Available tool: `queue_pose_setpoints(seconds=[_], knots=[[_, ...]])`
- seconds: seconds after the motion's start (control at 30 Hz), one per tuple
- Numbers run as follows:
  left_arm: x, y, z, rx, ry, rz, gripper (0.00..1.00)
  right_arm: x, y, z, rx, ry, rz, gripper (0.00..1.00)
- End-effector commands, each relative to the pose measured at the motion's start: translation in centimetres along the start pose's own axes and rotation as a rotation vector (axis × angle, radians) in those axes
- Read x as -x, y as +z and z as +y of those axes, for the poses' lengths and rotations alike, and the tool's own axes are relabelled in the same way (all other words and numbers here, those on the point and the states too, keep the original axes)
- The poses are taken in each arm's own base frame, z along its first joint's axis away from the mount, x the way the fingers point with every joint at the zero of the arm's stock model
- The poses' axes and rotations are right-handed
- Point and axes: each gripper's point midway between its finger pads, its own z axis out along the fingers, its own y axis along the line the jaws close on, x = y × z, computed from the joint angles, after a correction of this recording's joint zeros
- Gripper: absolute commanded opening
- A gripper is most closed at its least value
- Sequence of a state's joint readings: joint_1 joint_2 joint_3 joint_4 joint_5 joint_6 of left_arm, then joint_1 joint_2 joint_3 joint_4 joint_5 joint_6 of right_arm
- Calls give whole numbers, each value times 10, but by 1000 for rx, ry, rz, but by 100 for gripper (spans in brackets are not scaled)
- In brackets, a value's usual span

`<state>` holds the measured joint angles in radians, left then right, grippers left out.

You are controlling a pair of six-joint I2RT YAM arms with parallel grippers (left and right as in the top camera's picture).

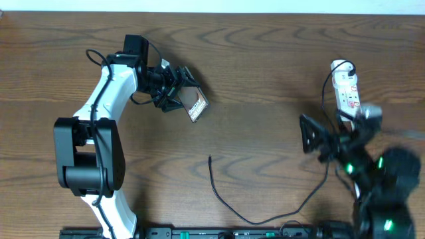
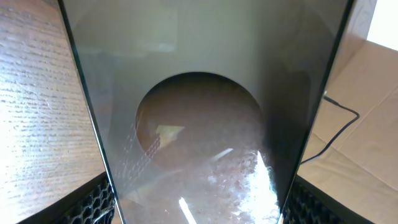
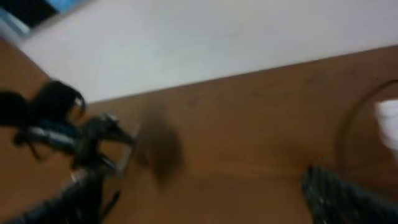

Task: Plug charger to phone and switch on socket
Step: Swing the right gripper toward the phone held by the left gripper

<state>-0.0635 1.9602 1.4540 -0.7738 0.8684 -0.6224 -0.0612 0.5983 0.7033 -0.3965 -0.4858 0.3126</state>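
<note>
My left gripper [image 1: 178, 93] is shut on the phone [image 1: 195, 105] and holds it tilted above the table at the back left. In the left wrist view the phone [image 2: 199, 124] fills the frame, its dark oval in the middle, with a finger at each lower corner. The charger [image 1: 229, 202] lies loose on the table; its free tip [image 1: 210, 158] is in the middle and the cable runs right towards my right arm. The socket [image 1: 346, 89] lies at the back right. My right gripper [image 1: 311, 136] is open and empty in front of the socket. The right wrist view is blurred; the phone [image 3: 155, 146] shows faintly.
The black cord [image 1: 330, 76] loops at the socket's far end. The right arm's base [image 1: 388, 192] fills the front right corner. A dark bar [image 1: 199, 232] runs along the front edge. A thin black cable [image 2: 339, 115] crosses a pale surface in the left wrist view.
</note>
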Motion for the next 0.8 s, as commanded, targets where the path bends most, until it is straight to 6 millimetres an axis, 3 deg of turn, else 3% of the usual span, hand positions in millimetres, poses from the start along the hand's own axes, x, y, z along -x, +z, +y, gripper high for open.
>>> queue_pose_setpoints(seconds=[0.0,0.13,0.2,0.33,0.43,0.6,0.77], knots=[[-4,-12,-20,-52,-3,-7,7,2,26,30,200,102,203,99],[-4,-12,-20,-52,-40,-6,7,6,59,55,454,162,334,99],[-4,-12,-20,-52,-82,-5,7,7,85,49,521,178,341,99],[0,-12,-15,-25,-182,-30,7,-11,124,31,502,380,424,99],[5,-12,-9,5,-274,-63,7,-29,149,29,517,415,469,99],[10,-12,-3,29,-396,-98,7,-82,189,36,518,451,575,94],[9,-9,4,75,-481,-134,7,-137,217,63,515,401,650,91]])
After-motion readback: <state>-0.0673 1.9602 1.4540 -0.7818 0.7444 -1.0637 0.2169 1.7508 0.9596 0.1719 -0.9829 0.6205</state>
